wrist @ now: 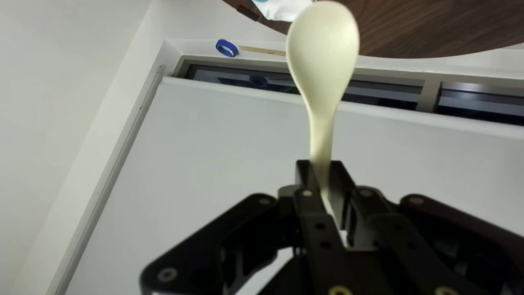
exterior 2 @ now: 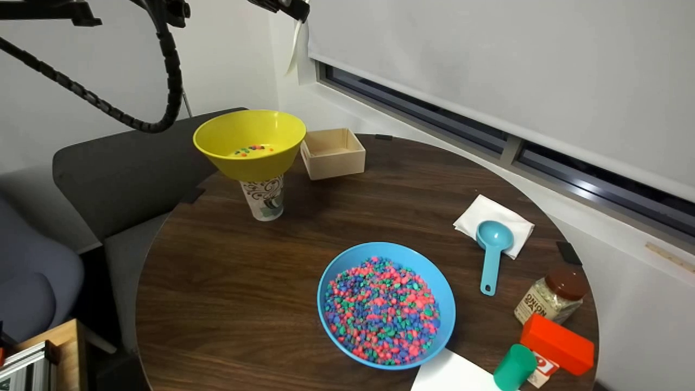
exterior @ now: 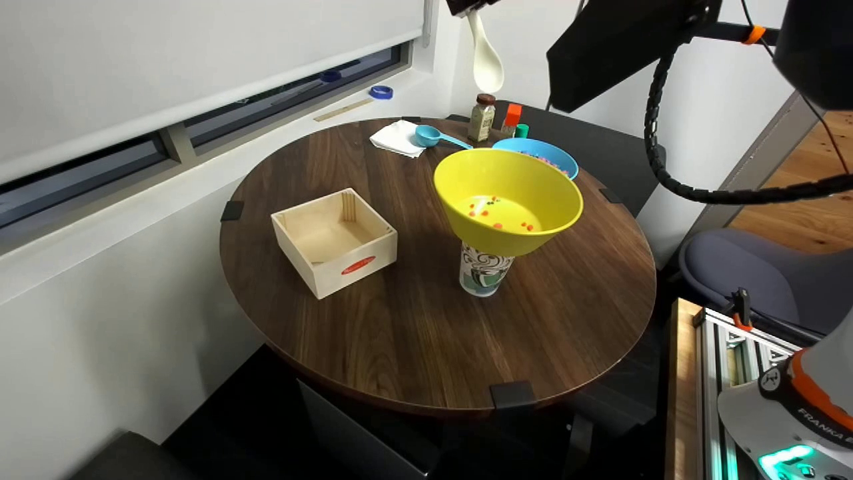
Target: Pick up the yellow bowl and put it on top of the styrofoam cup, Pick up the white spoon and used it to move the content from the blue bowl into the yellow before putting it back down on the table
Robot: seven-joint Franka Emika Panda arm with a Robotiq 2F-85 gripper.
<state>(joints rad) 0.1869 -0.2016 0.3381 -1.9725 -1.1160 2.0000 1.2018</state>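
Note:
The yellow bowl (exterior: 533, 173) rests on top of the styrofoam cup (exterior: 481, 275) on the round table (exterior: 413, 333); the yellow bowl (exterior 2: 260, 171) and cup (exterior 2: 265, 200) also show in an exterior view. A few coloured pieces of the content (exterior 2: 253, 150) lie in the yellow bowl. The blue bowl (exterior 2: 380, 250) is full of the content (exterior 2: 383, 309). My gripper (wrist: 320, 166) is shut on the handle of the white spoon (wrist: 322, 53). The spoon (exterior: 488, 63) hangs high above the table's far side, apart from both bowls. Its bowl looks empty in the wrist view.
An open wooden box (exterior: 373, 257) stands beside the cup. A blue scoop (exterior 2: 491, 255) lies on a white napkin (exterior 2: 513, 222). A seasoning jar (exterior 2: 548, 298), red-topped box (exterior 2: 559, 345) and green cylinder (exterior 2: 515, 368) stand near the table's edge. A wall and window ledge border the table.

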